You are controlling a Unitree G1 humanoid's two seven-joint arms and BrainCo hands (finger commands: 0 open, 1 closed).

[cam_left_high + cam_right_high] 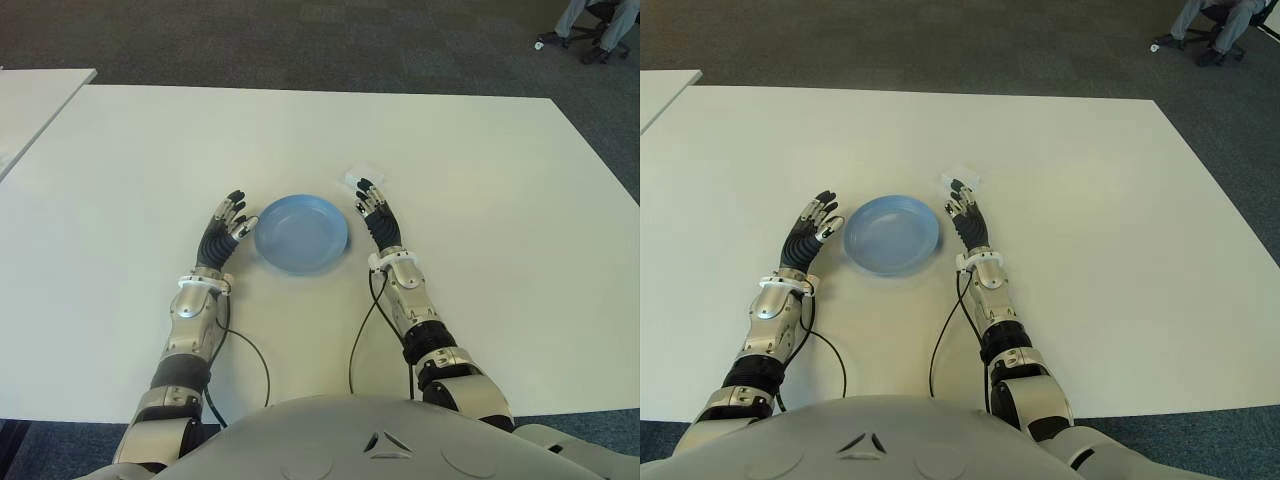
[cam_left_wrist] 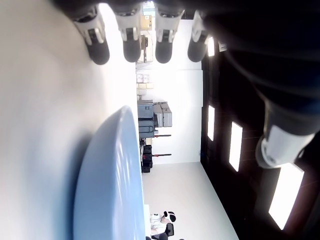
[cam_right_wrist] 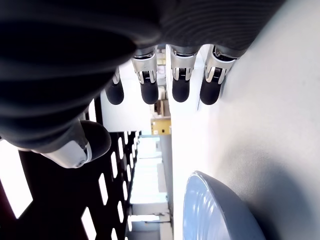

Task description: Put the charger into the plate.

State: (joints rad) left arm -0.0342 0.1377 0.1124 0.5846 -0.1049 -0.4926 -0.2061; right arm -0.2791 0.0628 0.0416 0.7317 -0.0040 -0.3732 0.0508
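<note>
I see the round, shallow, smooth blue plate [image 1: 301,233] with nothing in it, sitting on the matte white rectangular table [image 1: 480,180]. The small white boxy charger [image 1: 362,178] lies flat on the table just beyond the plate's far right edge, not in it.

My right hand [image 1: 374,214] shows just right of the plate, its dark fingers stretched out straight with the fingertips [image 1: 363,187] right at the charger; I cannot tell whether they touch it. In the right wrist view the fingers [image 3: 180,77] run straight and parallel, thumb apart, gripping nothing.

My left hand [image 1: 226,226] shows just left of the plate, fingers extended and loosely spread, holding nothing. Black cables [image 1: 362,335] trail from both forearms back over the table, nearer me than the plate.
</note>
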